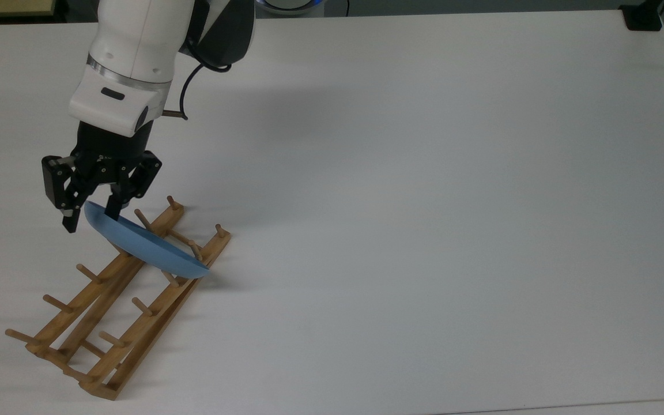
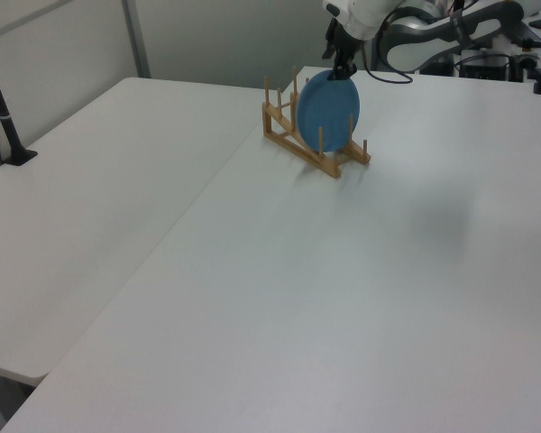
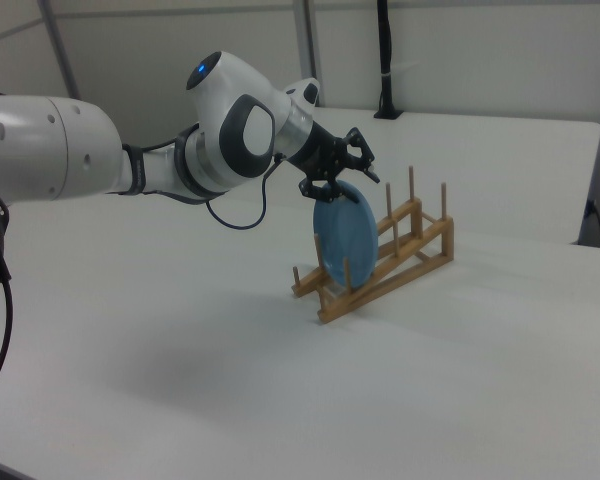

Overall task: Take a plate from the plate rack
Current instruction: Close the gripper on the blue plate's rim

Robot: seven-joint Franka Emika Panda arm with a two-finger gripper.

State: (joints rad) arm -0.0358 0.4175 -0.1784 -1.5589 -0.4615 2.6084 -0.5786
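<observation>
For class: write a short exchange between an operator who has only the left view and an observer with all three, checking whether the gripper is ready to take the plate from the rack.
Operator: The gripper sits at the plate's top edge. Is it open?
Observer: Yes. In the top view it is open, with one finger on each side of the rim.
Operator: Is the plate lifted?
Observer: No. In the right view its lower edge sits down between the plate rack's rails.
Operator: Any other dishes?
Observer: None. In the top view, the pegs toward the top view's lower left are bare.
</observation>
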